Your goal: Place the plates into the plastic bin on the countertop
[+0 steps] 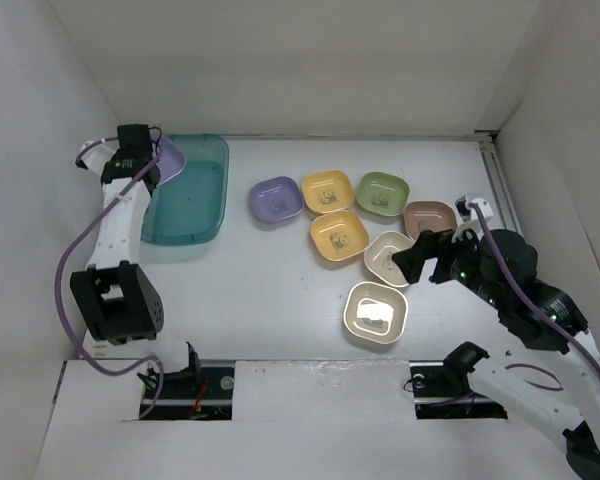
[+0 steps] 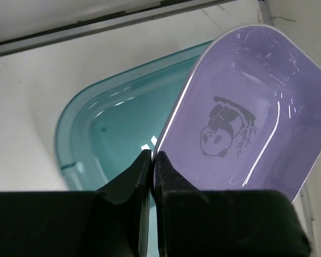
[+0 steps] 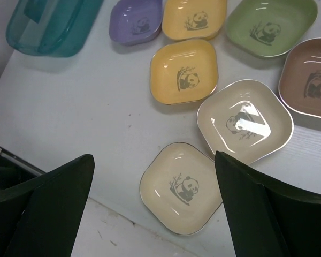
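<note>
Left gripper (image 2: pixel 151 158): clamped on rim of held plate (image 2: pixel 246 118), purple, tilted steeply over far corner of bin (image 2: pixel 96 128). Bin at 10 o'clock on table (image 1: pixel 270 290).
Right gripper (image 3: pixel 152 156): jaws spread wide, empty, above far beige plate. Near beige plate at 4 o'clock on table.
Loose on table, at 3 o'clock of bin and apart from it:
- purple plate (image 1: pixel 275 200), far yellow plate (image 1: pixel 328 192) and green plate (image 1: pixel 383 193), in a row
- brown plate (image 1: pixel 427 218), at 4 o'clock of green plate
- near yellow plate (image 1: pixel 338 236), at 6 o'clock of far yellow plate
- far beige plate (image 1: pixel 388 258), between near yellow plate and brown plate
</note>
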`<state>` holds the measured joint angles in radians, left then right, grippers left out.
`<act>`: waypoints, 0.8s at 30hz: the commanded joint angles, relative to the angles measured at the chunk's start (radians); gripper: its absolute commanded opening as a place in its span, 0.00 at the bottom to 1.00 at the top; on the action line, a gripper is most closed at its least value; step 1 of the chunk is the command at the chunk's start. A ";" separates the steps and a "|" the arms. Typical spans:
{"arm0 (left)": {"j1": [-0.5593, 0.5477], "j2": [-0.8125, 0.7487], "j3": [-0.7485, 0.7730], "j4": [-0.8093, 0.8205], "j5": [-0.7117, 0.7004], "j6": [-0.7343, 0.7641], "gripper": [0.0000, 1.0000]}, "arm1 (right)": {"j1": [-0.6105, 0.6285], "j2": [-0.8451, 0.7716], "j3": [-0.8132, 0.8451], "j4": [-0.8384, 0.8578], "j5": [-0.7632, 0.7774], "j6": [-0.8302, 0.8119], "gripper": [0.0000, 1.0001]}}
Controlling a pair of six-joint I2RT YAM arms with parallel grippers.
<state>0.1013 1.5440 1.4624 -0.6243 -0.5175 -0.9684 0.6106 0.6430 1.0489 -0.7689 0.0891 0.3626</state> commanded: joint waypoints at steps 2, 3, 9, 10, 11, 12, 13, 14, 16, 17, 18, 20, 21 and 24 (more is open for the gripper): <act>0.035 0.187 0.183 0.115 0.175 0.048 0.00 | 0.009 0.001 -0.030 0.108 -0.058 0.018 1.00; 0.035 0.230 0.222 0.115 0.175 0.036 0.00 | 0.009 0.001 -0.041 0.108 -0.068 0.018 1.00; 0.035 0.496 0.418 0.121 0.226 0.062 0.00 | 0.018 0.001 -0.041 0.108 -0.068 0.027 1.00; 0.035 0.516 0.430 0.121 0.240 0.062 0.00 | 0.018 0.001 -0.041 0.108 -0.068 0.027 1.00; 0.035 0.548 0.441 0.121 0.250 0.062 0.00 | 0.018 0.001 -0.041 0.108 -0.057 0.027 1.00; 0.035 0.557 0.441 0.132 0.251 0.062 0.00 | 0.018 0.001 -0.041 0.108 -0.057 0.027 1.00; 0.035 0.567 0.441 0.132 0.260 0.062 0.00 | 0.018 0.001 -0.041 0.108 -0.057 0.027 1.00; 0.035 0.567 0.429 0.158 0.278 0.062 0.03 | 0.018 0.001 -0.041 0.108 -0.057 0.027 1.00; 0.035 0.577 0.429 0.175 0.278 0.071 0.22 | 0.018 0.010 -0.041 0.108 -0.057 0.027 1.00; 0.025 0.577 0.429 0.175 0.278 0.080 0.34 | 0.018 0.010 -0.041 0.108 -0.057 0.027 1.00; 0.025 0.577 0.447 0.158 0.278 0.080 0.57 | 0.018 0.010 -0.041 0.108 -0.057 0.027 1.00; 0.015 0.545 0.429 0.158 0.260 0.080 0.80 | 0.018 0.010 -0.041 0.108 -0.057 0.027 1.00; 0.015 0.524 0.403 0.158 0.237 0.071 0.88 | 0.018 0.010 -0.041 0.108 -0.057 0.027 1.00; -0.031 0.406 0.371 0.199 0.174 0.105 1.00 | 0.018 0.020 -0.041 0.117 -0.057 0.027 1.00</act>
<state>0.1127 2.1262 1.8404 -0.4755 -0.2722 -0.8936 0.6178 0.6582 0.9997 -0.7238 0.0399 0.3851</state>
